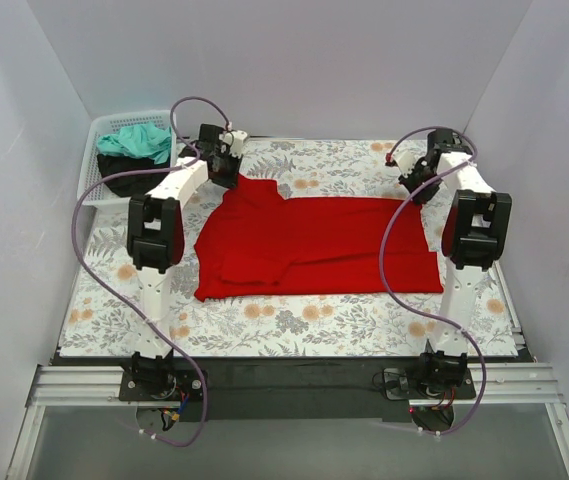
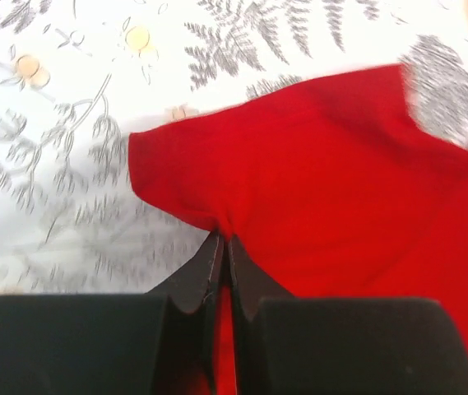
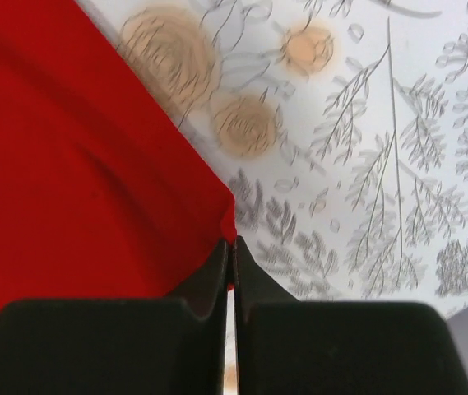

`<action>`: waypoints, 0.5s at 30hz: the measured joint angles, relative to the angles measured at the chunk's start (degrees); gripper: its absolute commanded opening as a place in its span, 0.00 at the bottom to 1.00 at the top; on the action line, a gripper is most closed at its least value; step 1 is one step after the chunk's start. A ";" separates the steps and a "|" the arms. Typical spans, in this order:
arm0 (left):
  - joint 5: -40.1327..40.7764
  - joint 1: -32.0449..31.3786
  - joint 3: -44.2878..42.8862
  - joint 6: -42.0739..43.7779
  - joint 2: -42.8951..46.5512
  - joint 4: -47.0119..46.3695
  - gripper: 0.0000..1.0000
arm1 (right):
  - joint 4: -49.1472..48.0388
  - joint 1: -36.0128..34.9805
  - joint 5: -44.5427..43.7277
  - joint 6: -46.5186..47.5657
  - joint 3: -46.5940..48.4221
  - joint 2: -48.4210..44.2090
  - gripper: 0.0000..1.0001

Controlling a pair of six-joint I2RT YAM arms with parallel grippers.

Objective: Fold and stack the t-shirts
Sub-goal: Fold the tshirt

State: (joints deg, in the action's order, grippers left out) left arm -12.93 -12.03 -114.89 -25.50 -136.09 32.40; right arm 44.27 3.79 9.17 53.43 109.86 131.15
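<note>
Red t-shirt (image 1: pixel 314 245) lies spread mid tabletop (image 1: pixel 294 325). L fingers (image 2: pixel 205 276) pinched tight on its far-left edge, R fingers (image 3: pixel 209 276) clamped on its far-right corner. Teal t-shirt (image 1: pixel 136 140) & black t-shirt (image 1: pixel 124 185) sit in white basket (image 1: pixel 92 170), far-left corner

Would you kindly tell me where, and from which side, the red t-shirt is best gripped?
Near each end of its far edge, pinched from above: the red t-shirt lies spread flat with thin free edges there, and the left gripper and right gripper are shut on it.
</note>
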 measured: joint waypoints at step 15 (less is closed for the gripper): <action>-8.63 1.05 26.86 4.04 31.71 -1.99 0.00 | 0.83 0.90 0.83 4.48 -17.05 -19.34 0.01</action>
State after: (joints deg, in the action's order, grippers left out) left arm -21.56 -10.98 -88.03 -21.45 -104.38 30.41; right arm 45.10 4.69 10.00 57.91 92.82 111.81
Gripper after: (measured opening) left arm 0.015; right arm 0.021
